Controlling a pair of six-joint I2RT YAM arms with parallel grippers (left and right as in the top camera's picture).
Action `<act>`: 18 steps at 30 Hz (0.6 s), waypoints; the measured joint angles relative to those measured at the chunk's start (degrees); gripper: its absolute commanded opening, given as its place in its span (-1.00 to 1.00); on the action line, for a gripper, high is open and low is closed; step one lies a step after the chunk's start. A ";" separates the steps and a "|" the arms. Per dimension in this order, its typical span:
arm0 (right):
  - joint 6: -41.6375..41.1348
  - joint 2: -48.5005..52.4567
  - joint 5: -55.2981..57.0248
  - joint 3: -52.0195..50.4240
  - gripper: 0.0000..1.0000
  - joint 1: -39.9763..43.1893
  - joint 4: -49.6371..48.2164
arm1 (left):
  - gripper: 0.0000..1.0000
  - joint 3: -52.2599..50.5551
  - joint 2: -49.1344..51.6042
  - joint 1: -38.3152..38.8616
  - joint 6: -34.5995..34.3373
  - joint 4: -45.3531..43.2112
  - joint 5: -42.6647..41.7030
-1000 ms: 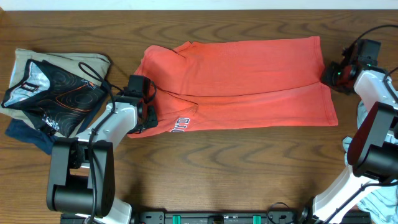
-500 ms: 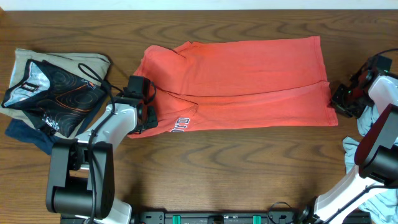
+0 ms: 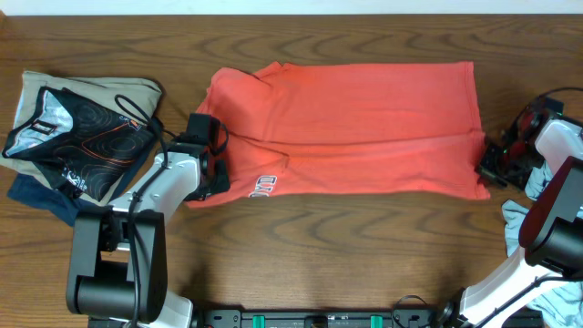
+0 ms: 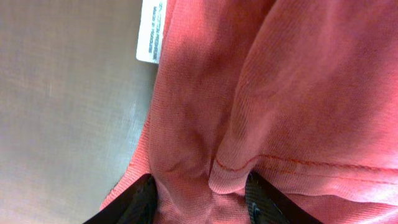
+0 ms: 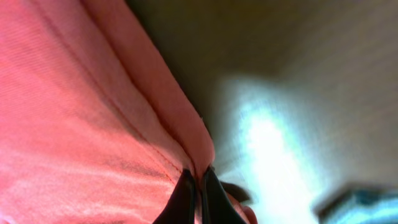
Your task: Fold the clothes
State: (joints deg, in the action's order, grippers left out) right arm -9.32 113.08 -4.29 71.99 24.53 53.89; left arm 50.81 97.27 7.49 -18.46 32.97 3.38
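Observation:
The coral-red T-shirt (image 3: 364,118) lies folded lengthwise across the middle of the table, with its chest lettering (image 3: 264,187) at the front left. My left gripper (image 3: 212,175) is at the shirt's left end, with a thick bunch of red fabric (image 4: 199,180) between its fingers; the white neck tag (image 4: 150,31) shows above. My right gripper (image 3: 493,168) is at the shirt's front right corner, its fingers (image 5: 199,183) pinched on the hem. A pale grey-blue shirt (image 3: 554,299) lies at the front right edge, partly behind the right arm.
A pile of other garments (image 3: 77,128), tan, black-patterned and navy, lies at the far left beside the left arm. The wooden table (image 3: 346,246) extends in front of the shirt. The arm bases stand at the front corners.
My right gripper has moved toward the table's front to the shirt's right corner and closed on it. The lettering has shifted slightly. The left gripper has barely moved.

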 measured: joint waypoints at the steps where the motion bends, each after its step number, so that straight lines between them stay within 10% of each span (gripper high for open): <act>1: -0.57 0.00 0.57 -0.11 -0.97 0.00 1.31 | -0.02 0.07 -0.11 0.00 -0.24 1.66 0.00; 18: -8.52 0.92 10.60 -2.34 -0.98 0.52 14.25 | 0.06 -1.46 0.13 -1.07 -4.07 20.63 -1.11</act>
State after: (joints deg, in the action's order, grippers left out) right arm -17.85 113.99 6.31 69.65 25.06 68.14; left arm 49.34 97.41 6.42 -22.52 53.60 2.26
